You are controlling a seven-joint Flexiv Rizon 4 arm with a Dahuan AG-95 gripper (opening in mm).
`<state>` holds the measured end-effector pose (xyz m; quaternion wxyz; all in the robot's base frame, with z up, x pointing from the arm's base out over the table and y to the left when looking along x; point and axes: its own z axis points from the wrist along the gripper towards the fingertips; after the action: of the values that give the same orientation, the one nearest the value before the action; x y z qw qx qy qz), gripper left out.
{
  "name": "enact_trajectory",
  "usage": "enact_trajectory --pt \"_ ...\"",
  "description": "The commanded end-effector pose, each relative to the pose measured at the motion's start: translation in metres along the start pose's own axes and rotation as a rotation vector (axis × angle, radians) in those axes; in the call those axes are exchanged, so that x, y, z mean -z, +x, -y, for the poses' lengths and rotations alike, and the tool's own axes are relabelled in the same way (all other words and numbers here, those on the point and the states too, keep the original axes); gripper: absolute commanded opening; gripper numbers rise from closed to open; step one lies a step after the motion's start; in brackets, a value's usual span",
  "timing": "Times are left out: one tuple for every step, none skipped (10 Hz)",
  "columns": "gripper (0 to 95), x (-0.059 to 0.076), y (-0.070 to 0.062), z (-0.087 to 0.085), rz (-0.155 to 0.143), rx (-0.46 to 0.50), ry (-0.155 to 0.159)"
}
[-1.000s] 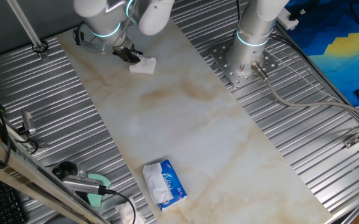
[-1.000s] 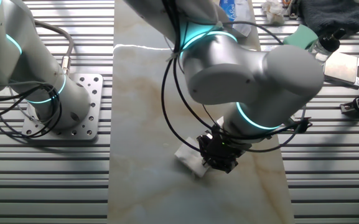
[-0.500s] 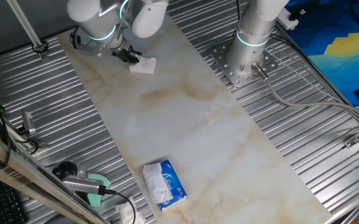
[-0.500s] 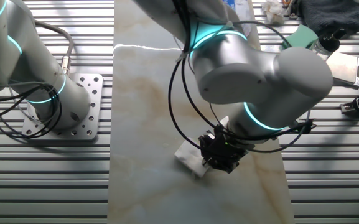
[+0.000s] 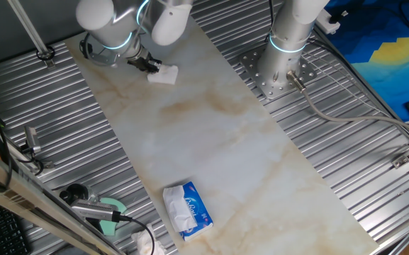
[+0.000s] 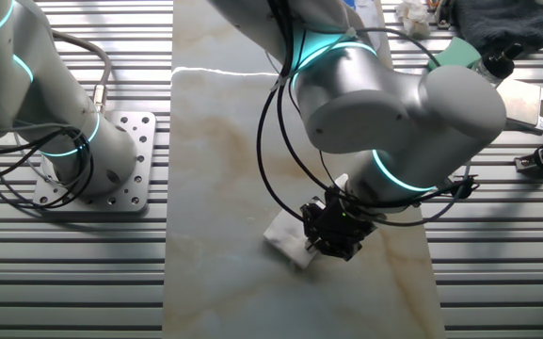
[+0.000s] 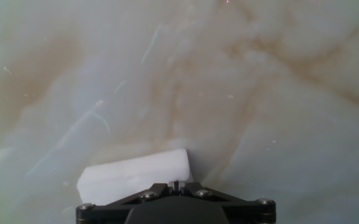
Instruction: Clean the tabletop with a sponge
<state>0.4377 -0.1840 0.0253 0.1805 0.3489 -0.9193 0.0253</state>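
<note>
The sponge [image 5: 163,74] is a small white block lying flat on the far end of the white marble tabletop [image 5: 211,134]. My gripper [image 5: 147,64] is down at the sponge's left side, shut on its edge. In the other fixed view the sponge [image 6: 286,241] sticks out to the left of the black gripper [image 6: 332,235], under the bulky arm. In the hand view the sponge [image 7: 135,174] lies just ahead of the jaws, which are closed together [image 7: 176,184], with the veined tabletop [image 7: 260,93] beyond.
A blue-and-white tissue pack [image 5: 187,210] lies at the slab's near end, with a crumpled tissue [image 5: 144,243] and a green tool [image 5: 108,216] beside it on the ribbed metal. A second arm's base [image 5: 278,67] stands right of the slab.
The arm's upper joints have swung a little to the side above the sponge. The sponge and gripper have stayed almost in the same spot.
</note>
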Motion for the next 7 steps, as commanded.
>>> enact_trajectory --pt "0.0 0.0007 0.0003 -0.0002 -0.002 -0.002 -0.003" --pt "0.0 0.0017 0.0007 -0.0007 -0.004 -0.003 -0.005" --pt "0.0 0.0031 0.0013 -0.0013 -0.006 -0.003 -0.008" --pt "0.0 0.0039 0.0018 -0.002 -0.011 -0.001 -0.013" --pt "0.0 0.0042 0.0022 -0.0027 -0.014 0.0 -0.017" --pt "0.0 0.0036 0.0027 -0.004 -0.019 -0.001 -0.023" --pt "0.0 0.0032 0.003 -0.0048 -0.023 -0.002 -0.026"
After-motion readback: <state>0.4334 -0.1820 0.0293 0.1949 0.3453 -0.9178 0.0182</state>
